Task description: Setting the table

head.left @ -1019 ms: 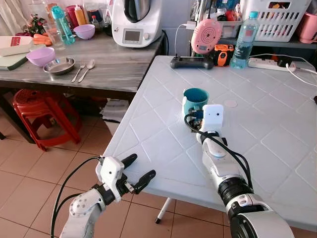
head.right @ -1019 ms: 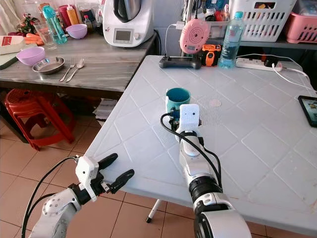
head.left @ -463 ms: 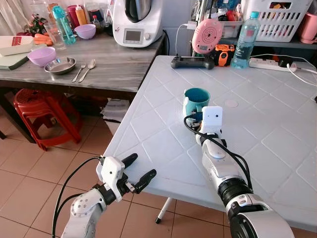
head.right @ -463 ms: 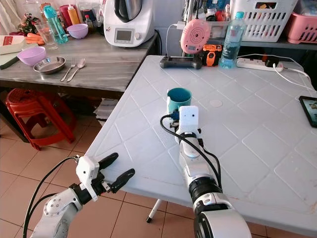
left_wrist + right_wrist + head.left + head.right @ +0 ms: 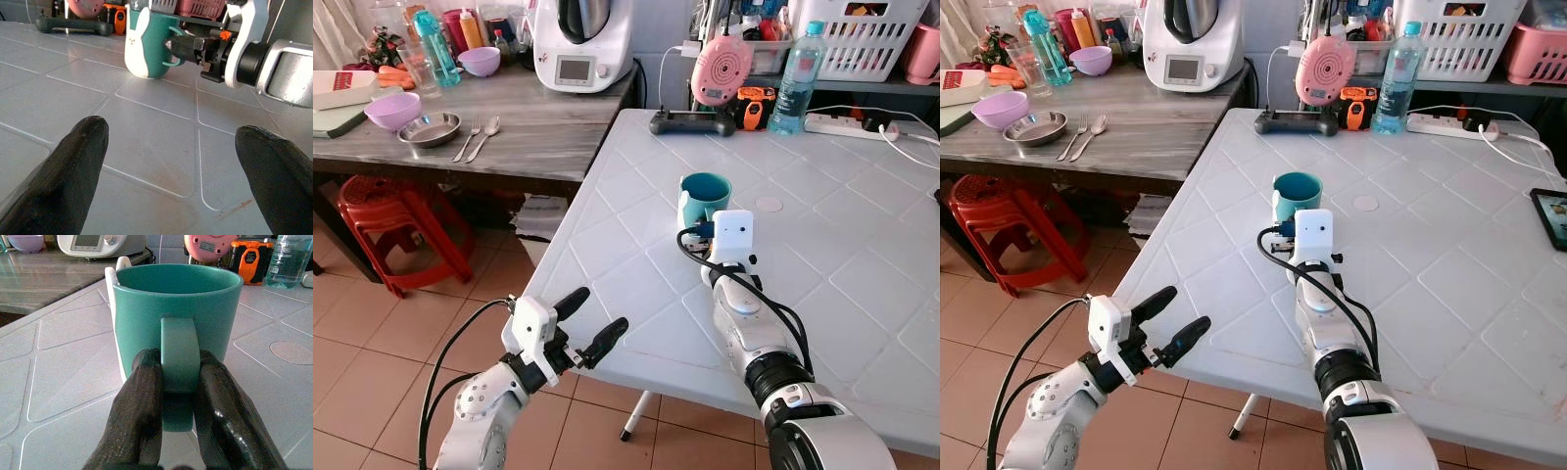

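A teal mug (image 5: pixel 704 196) with a white rabbit on its side stands upright on the white plastic table (image 5: pixel 862 255). My right gripper (image 5: pixel 178 382) is shut on the mug's handle (image 5: pixel 179 355), one finger (image 5: pixel 142 396) on each side of it. My right arm (image 5: pixel 744 313) lies along the table toward the mug. My left gripper (image 5: pixel 592 328) hovers open at the table's near left edge, fingers spread wide with nothing between them. In the left wrist view the mug (image 5: pixel 146 46) stands ahead with the right gripper on its handle.
A grey side table (image 5: pixel 524 132) on the left carries a steel bowl (image 5: pixel 429 128), fork and spoon (image 5: pixel 478 138), and purple bowls. A red stool (image 5: pixel 386 211) stands under it. At the white table's far edge are a water bottle (image 5: pixel 799 76), pink device, power strip and basket.
My left gripper has risen a little and edged farther in over the table. The right gripper and mug have barely moved.
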Tool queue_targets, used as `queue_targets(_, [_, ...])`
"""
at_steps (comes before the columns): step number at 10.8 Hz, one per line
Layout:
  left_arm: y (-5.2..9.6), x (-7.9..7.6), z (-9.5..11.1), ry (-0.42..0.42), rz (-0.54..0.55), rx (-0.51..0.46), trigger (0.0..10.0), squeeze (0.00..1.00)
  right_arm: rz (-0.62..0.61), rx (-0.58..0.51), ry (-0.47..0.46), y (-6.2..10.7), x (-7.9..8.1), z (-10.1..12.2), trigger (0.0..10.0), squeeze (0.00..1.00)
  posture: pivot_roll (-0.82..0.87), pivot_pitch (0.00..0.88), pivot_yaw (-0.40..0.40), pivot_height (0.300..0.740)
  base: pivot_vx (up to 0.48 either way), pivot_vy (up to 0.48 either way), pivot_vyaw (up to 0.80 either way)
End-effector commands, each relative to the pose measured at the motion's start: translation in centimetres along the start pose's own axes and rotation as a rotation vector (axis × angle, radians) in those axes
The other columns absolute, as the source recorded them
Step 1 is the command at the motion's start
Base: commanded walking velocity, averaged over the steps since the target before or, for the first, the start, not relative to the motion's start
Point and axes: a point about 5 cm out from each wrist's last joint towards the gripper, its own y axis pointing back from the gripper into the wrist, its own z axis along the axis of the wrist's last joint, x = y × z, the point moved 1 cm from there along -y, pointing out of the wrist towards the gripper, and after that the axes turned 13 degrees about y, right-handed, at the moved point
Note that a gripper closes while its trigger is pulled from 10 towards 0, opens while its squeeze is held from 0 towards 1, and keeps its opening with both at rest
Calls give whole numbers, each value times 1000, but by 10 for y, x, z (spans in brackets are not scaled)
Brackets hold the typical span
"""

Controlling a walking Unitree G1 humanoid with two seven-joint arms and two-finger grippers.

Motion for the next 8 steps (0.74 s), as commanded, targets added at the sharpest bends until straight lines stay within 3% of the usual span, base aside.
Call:
queue_targets(1, [3, 1, 5, -10, -1, -1, 10000, 0, -1, -9, -9, -3, 1, 4, 0, 0, 71, 18, 68, 740, 0, 0, 0])
queue_targets(4, [6, 9, 3, -27, 41, 10, 10000, 0, -8, -27, -13, -2, -2, 6, 0, 0, 72, 11, 68, 740, 0, 0, 0])
queue_targets(5, [5, 18, 3, -45, 135, -10, 10000, 0, -23, -46, -5, 0, -7, 6, 0, 0, 74, 2, 68, 740, 0, 0, 0])
queue_targets(6, [-6, 28, 7, -79, 279, -23, 10000, 0, -38, -83, -4, 6, -14, 4, 0, 0, 75, 0, 61, 740, 0, 0, 0])
queue_targets(7, [-8, 31, 8, -88, 327, -24, 10000, 0, -34, -109, -12, 11, -16, 4, 0, 0, 77, 0, 60, 740, 0, 0, 0])
queue_targets(8, [-11, 37, 12, -100, 401, -38, 10000, 0, -35, -141, 14, 22, -21, 1, 667, 0, 72, 0, 57, 740, 0, 0, 0])
